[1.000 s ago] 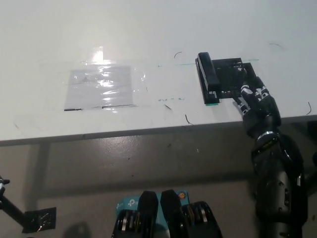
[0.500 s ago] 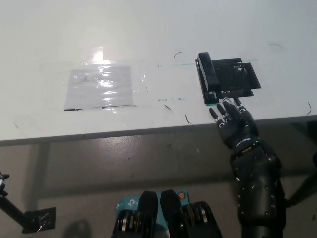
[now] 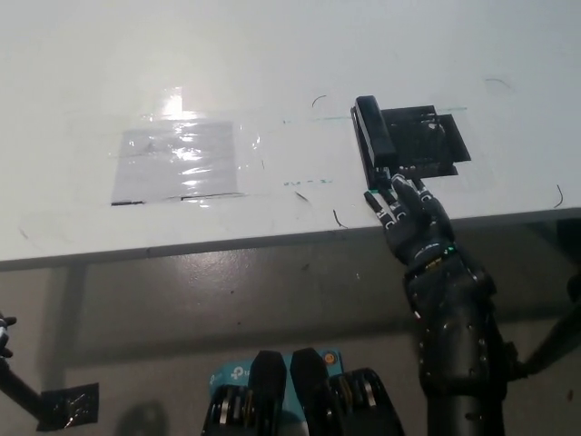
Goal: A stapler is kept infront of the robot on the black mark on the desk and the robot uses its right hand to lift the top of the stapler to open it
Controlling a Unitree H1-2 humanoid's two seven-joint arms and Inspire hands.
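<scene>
The black right hand (image 3: 410,218) reaches up from the lower right of the head view, its forearm rising from about 5 o'clock. The hand lies flat over the front edge of the white desk (image 3: 272,54), palm down, with its fingers (image 3: 385,205) spread apart and pointing toward 11 o'clock. It holds nothing. The fingertips reach the near end of the stapler (image 3: 374,136) and the near edge of the black mark (image 3: 425,143); whether they actually touch the stapler cannot be told from this angle.

The stapler is a long black bar lying on the left part of the black mark, running from 12 to 6 o'clock, just at 12 o'clock of the hand. Its top looks down and closed, lying along the body. The black mark is a dark square patch that spreads out at 3 o'clock of the stapler, with a thin green line along its far edge.

Well away at 9 o'clock of the stapler, a shiny clear plastic sheet (image 3: 182,162) lies taped flat on the desk, catching a glare of light. A few small dark pen marks are scattered on the desk between the sheet and the stapler.

The black left hand (image 3: 4,329) shows only as a sliver at the picture's left edge, around 8 o'clock, below the desk; its state cannot be told.
</scene>
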